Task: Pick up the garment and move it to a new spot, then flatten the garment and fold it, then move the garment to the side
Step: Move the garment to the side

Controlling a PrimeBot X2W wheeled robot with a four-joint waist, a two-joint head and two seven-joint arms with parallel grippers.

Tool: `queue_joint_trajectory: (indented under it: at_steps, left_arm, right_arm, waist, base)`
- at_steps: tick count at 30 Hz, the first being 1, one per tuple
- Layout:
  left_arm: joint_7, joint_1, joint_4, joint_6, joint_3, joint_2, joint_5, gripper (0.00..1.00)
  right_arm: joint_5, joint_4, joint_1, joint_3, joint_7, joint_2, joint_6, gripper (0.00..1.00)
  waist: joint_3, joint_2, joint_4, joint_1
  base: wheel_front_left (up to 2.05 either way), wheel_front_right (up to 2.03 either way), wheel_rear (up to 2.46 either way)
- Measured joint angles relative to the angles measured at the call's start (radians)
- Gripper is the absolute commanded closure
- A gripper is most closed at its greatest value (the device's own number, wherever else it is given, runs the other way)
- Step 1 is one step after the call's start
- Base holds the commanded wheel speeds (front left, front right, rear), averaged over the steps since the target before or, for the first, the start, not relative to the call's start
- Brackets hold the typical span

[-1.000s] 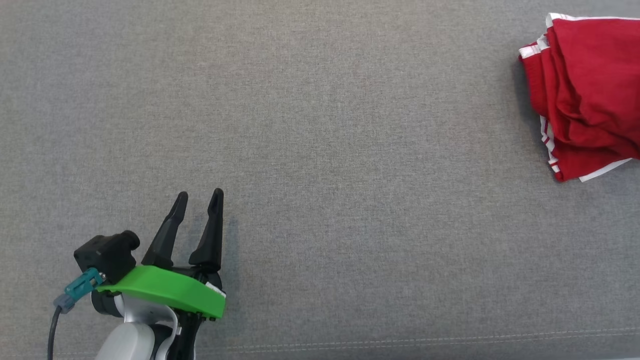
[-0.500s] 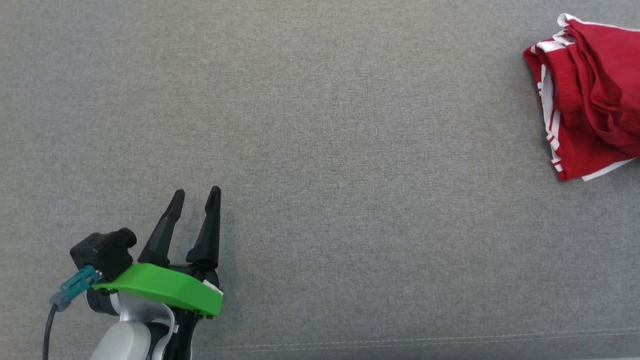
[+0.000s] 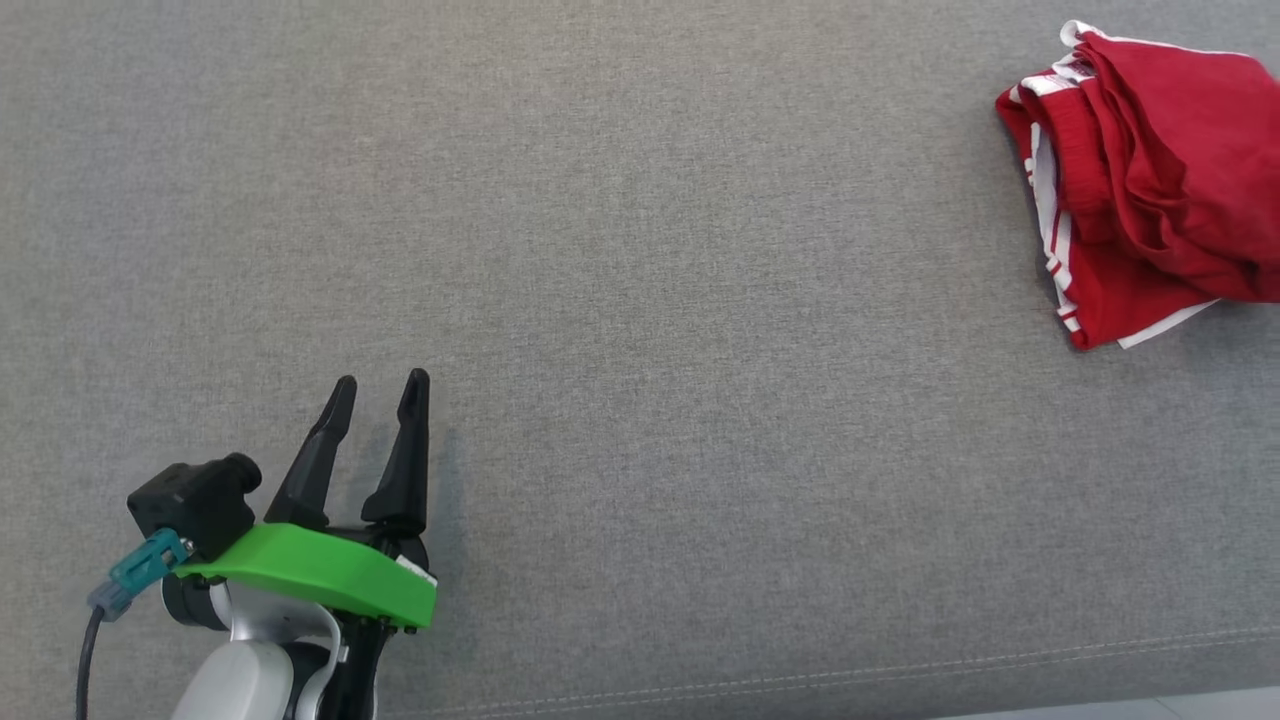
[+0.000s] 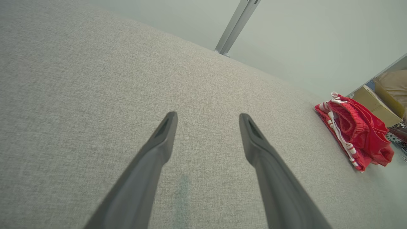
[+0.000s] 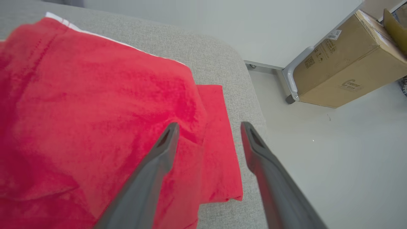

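Observation:
The garment (image 3: 1150, 180) is red with white trim and lies bunched in loose folds at the far right of the grey fabric surface (image 3: 650, 300). My left gripper (image 3: 380, 383) rests at the lower left, far from it, open with nothing between its fingers. In the left wrist view the open left gripper (image 4: 207, 116) points across bare fabric, with the garment (image 4: 356, 130) off to the right. In the right wrist view my right gripper (image 5: 209, 125) hovers open over the garment (image 5: 95, 111) near the surface's edge, holding nothing.
Past the surface's right edge lies pale floor (image 5: 334, 159) with a cardboard box (image 5: 343, 60) and a grey metal frame leg (image 5: 291, 79). A metal pole (image 4: 237, 25) stands behind the surface. A stitched seam (image 3: 800, 680) runs along the near edge.
The garment's upper folds have slumped and bunched, as released by my right gripper, which has opened. The head view has shifted, so everything sits further left. The left gripper stays open.

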Motion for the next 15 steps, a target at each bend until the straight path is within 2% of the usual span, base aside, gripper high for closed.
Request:
queue_joint_trajectory:
  at_steps: [4,5,7,10,15]
  left_arm:
    - [-0.002,0.000,0.001,0.002,-0.002,-0.005,0.000,0.00]
    - [-0.016,-0.001,0.008,-0.002,-0.004,-0.011,0.000,0.00]
    - [-0.028,-0.005,0.018,-0.002,-0.004,-0.017,-0.002,0.00]
    - [-0.052,-0.008,0.035,-0.002,0.005,-0.039,-0.005,0.00]
    - [-0.097,-0.019,0.073,-0.002,0.050,-0.042,-0.005,0.00]
  right_arm:
    - [-0.009,-0.004,-0.027,-0.011,-0.051,0.001,-0.009,0.00]
    - [-0.020,-0.038,-0.093,-0.033,-0.137,0.015,-0.010,0.00]
    - [-0.022,-0.055,-0.106,-0.037,-0.173,0.029,-0.010,0.00]
    - [-0.025,-0.093,-0.110,-0.045,-0.195,0.069,-0.010,0.00]
    - [-0.020,-0.146,-0.101,-0.071,-0.203,0.129,-0.010,0.00]
  waist:
    - [-0.016,0.0000,-0.018,0.0000]
    - [-0.046,0.0000,-0.045,0.0000]
    - [-0.061,0.0000,-0.056,0.0000]
    - [-0.096,0.0000,-0.081,0.0000]
    - [-0.147,0.0000,-0.111,-0.0001]
  base:
    - [0.00,0.00,0.00]
    - [0.00,0.00,0.00]
    - [0.00,0.00,0.00]
    - [0.00,0.00,0.00]
    - [0.00,0.00,0.00]
